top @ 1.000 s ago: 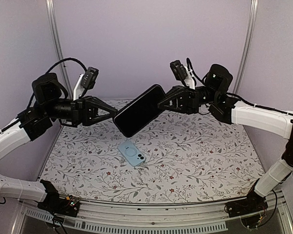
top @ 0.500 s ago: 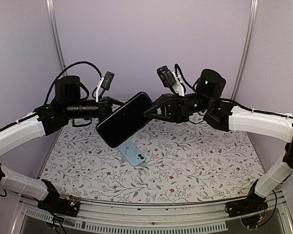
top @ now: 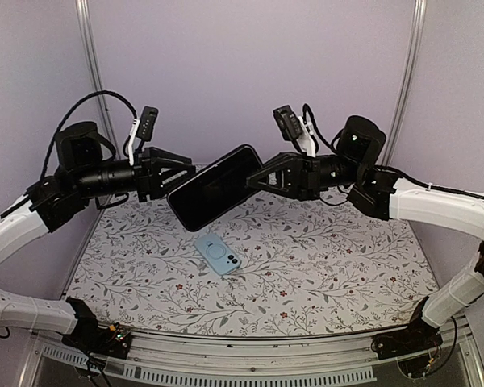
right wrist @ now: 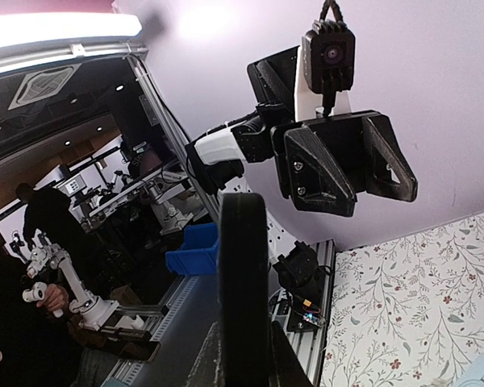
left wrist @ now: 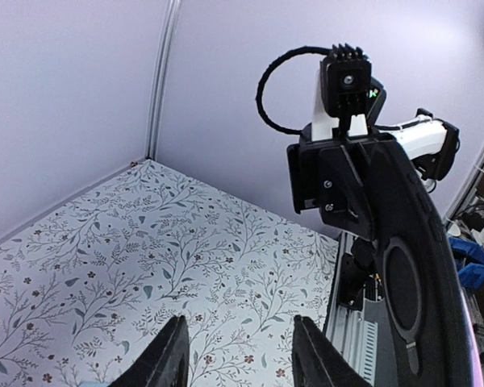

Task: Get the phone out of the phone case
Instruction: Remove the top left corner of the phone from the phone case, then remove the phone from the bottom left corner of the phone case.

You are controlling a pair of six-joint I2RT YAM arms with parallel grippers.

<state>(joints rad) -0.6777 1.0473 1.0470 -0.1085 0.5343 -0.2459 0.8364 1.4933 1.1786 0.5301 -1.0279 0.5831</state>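
Observation:
A black phone in its black case (top: 214,188) hangs tilted in the air above the table, its glossy face toward the top camera. My right gripper (top: 260,174) is shut on its right end. In the right wrist view the phone stands edge-on (right wrist: 244,274) between that gripper's (right wrist: 247,359) pinching fingers. The left wrist view shows the case's back with a ring mark (left wrist: 403,274) at the right, outside my left gripper (left wrist: 242,359). That left gripper (top: 177,165) is open and empty, just left of the phone's upper left end.
A light-blue phone-shaped item with a ring mark (top: 219,253) lies flat on the floral table cover (top: 331,258) under the held phone. Purple walls with metal posts (top: 89,72) enclose the back and sides. A metal rail (top: 250,355) runs along the near edge.
The right gripper carried the phone left, then a little back to the right and up. The left arm swung up and in, then back, ending with its open gripper beside the phone's left end.

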